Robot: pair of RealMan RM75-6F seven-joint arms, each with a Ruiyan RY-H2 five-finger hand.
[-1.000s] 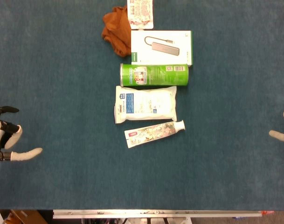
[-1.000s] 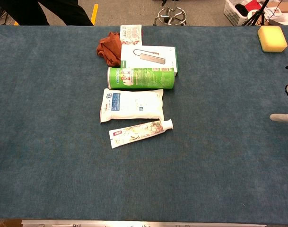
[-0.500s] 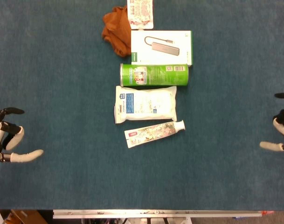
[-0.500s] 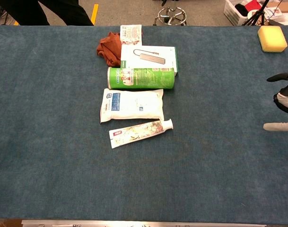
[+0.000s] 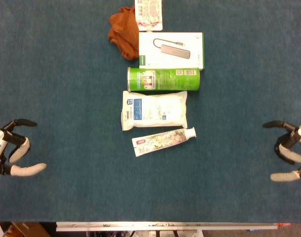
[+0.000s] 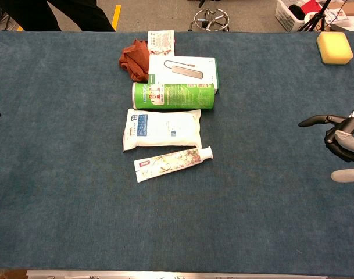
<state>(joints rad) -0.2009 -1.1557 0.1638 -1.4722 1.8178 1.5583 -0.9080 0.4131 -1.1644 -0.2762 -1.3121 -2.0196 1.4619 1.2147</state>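
A column of items lies mid-table: a toothpaste tube (image 5: 163, 140) (image 6: 172, 163), a white pouch (image 5: 154, 110) (image 6: 162, 128), a green can on its side (image 5: 163, 79) (image 6: 173, 96), a white box picturing a cable hub (image 5: 171, 50) (image 6: 183, 71), a rust cloth (image 5: 123, 32) (image 6: 133, 58) and a small printed packet (image 5: 149, 14) (image 6: 161, 42). My left hand (image 5: 12, 154) hovers at the left edge, fingers apart, holding nothing. My right hand (image 5: 288, 150) (image 6: 343, 145) is at the right edge, fingers spread and empty. Both are far from the items.
A yellow sponge (image 6: 334, 47) lies at the far right corner of the blue table (image 6: 66, 174). Beyond the table's far edge are a chair base (image 6: 210, 19) and a person's dark legs (image 6: 49, 14). The table's front edge (image 5: 165, 225) runs along the bottom.
Both hands have moved inward from the table's side edges; the right hand shows more and its fingers are about as far apart as before. The items have not moved.
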